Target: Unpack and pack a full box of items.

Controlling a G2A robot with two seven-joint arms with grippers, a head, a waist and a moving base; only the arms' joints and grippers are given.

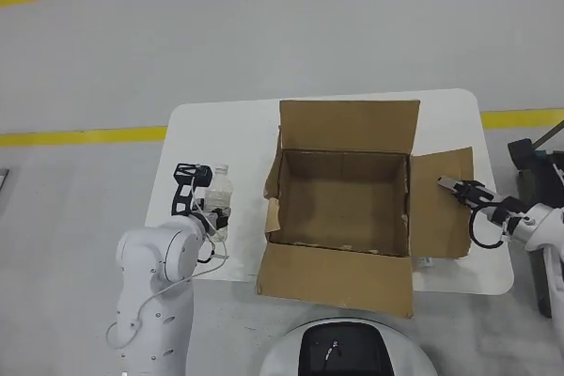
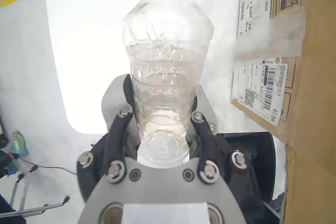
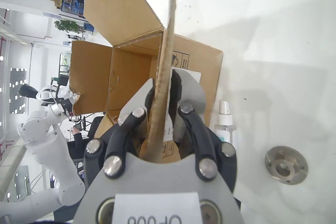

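TOP: open box (image 1: 350, 124) on table (image 1: 216, 132); left gripper (image 1: 207, 195) left of it, clamped on clear bottle (image 1: 219, 195), long axis running away from robot, cap toward far edge; right gripper (image 1: 448, 185) at right flap (image 1: 442, 221) | LEFT WRIST: grip on bottle's lower body, cap pointing away from wrist | RIGHT WRIST: jaws closing on flap edge; spray bottle (image 3: 225, 121), metal flange (image 3: 286, 165) on table beside box.

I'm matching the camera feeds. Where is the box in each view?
Top view: box, open, in the middle of the table.
Left wrist view: box, its labelled side beside the bottle held in the left gripper.
Right wrist view: box, its open inside beyond the right gripper, closing on a flap.
Shared landmark: the white table.
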